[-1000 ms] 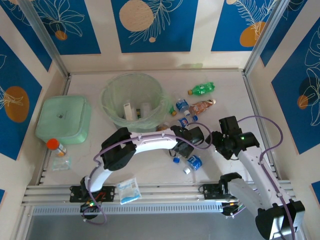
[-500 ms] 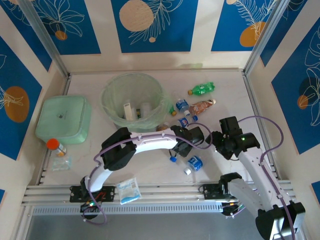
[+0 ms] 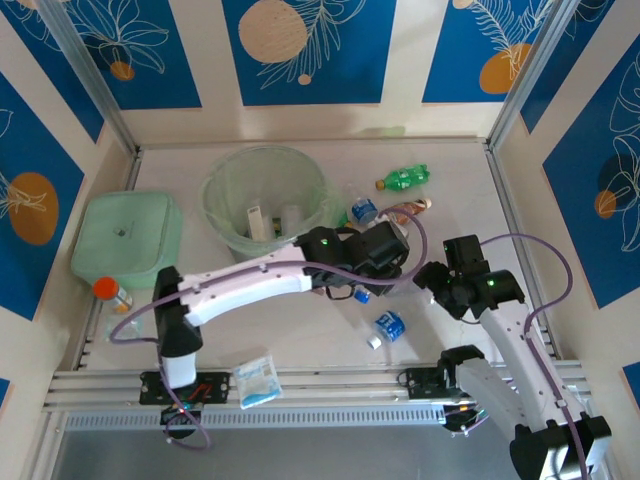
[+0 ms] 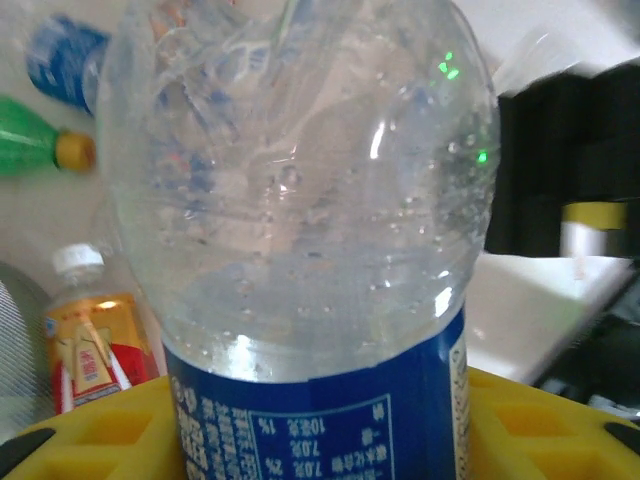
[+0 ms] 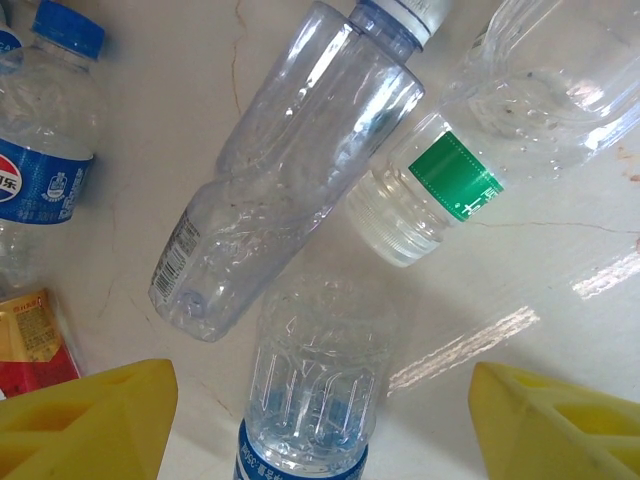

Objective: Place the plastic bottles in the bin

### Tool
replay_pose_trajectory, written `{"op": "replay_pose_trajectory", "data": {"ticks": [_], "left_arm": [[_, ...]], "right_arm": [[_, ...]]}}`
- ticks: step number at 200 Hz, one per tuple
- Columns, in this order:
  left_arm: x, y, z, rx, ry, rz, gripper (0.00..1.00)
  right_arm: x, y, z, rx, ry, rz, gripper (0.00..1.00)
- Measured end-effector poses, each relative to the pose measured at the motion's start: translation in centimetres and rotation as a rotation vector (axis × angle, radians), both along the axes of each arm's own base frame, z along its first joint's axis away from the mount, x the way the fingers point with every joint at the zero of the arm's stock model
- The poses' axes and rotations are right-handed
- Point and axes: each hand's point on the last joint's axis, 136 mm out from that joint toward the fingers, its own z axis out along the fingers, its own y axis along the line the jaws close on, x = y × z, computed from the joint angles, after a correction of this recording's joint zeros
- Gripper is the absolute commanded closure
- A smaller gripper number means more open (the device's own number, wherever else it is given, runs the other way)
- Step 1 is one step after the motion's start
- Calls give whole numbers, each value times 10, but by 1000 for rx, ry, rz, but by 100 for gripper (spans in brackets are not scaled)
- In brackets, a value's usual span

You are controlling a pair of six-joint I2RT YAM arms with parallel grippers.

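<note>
Yellow left fingers (image 4: 95,435) pinch a clear bottle (image 4: 300,200) across its blue label band, one pad on each side. The contact sits at the very bottom edge of the left wrist view, so I cannot tell how squarely the pads meet it. The right fingers (image 5: 90,420) are spread wide and hold nothing, above a cluster of loose bottles (image 5: 290,190) lying on the surface (image 5: 170,120).

In the top view the left wrist (image 3: 378,248) is just beside the near right side of the bin (image 3: 214,200), which already has a few items inside.

The step in hand looks like the carry to the bin. To do it well, the bottle should go up before it goes across, so its free end clears the rim and the loose liner bag. The release belongs over the middle of the opening, not at the edge. The wall is thin and slick, so a harder squeeze would probably buckle it or let it slip out.

The held bottle's long axis runs straight out from the fingers. The labelled band sits at the pads and the rounded clear end points away. I cannot tell which end carries the cap. Tipping that free end down would let it drop in lengthwise.

A green bottle (image 3: 405,178) and a blue-labelled bottle (image 3: 385,325) are among those not yet binned.
</note>
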Motion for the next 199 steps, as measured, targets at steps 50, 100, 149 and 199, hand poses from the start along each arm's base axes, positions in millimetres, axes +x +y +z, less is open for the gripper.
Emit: {"op": "replay_pose_trajectory", "data": {"ticks": [50, 100, 149, 199], "left_arm": [[17, 52, 134, -134, -216, 45, 47], [100, 164, 158, -38, -328, 291, 48], [151, 203, 65, 173, -186, 363, 48], [171, 216, 30, 169, -92, 381, 23]], "right_arm": [[1, 0, 0, -1, -3, 2, 23], [1, 0, 0, -2, -5, 6, 23], [0, 4, 0, -2, -4, 25, 23], [-1, 3, -3, -5, 9, 25, 23]]}}
